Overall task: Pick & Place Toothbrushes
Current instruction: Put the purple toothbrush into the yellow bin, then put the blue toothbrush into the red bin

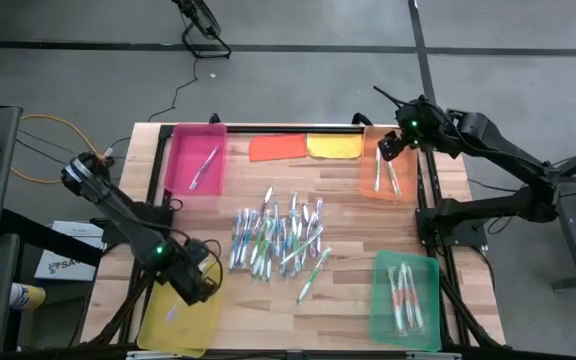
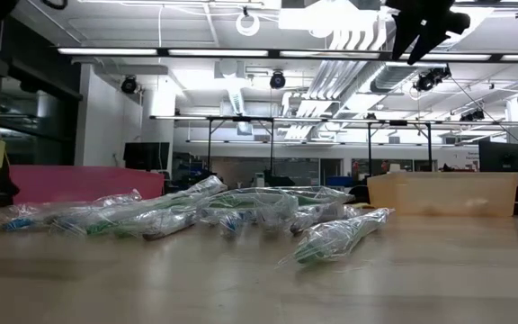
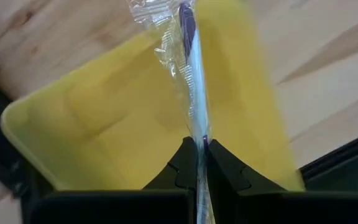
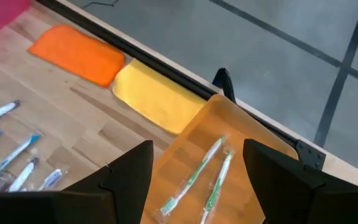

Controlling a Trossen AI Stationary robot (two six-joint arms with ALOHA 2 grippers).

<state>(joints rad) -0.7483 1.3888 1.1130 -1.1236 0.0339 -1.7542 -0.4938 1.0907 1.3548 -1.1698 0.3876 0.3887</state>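
Over the yellow tray, left end effector grips a toothbrush.

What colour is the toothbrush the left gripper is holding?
Purple and white, inside clear wrap. The left wrist view shows the toothbrush best, pinched in the left gripper over the yellow tray.
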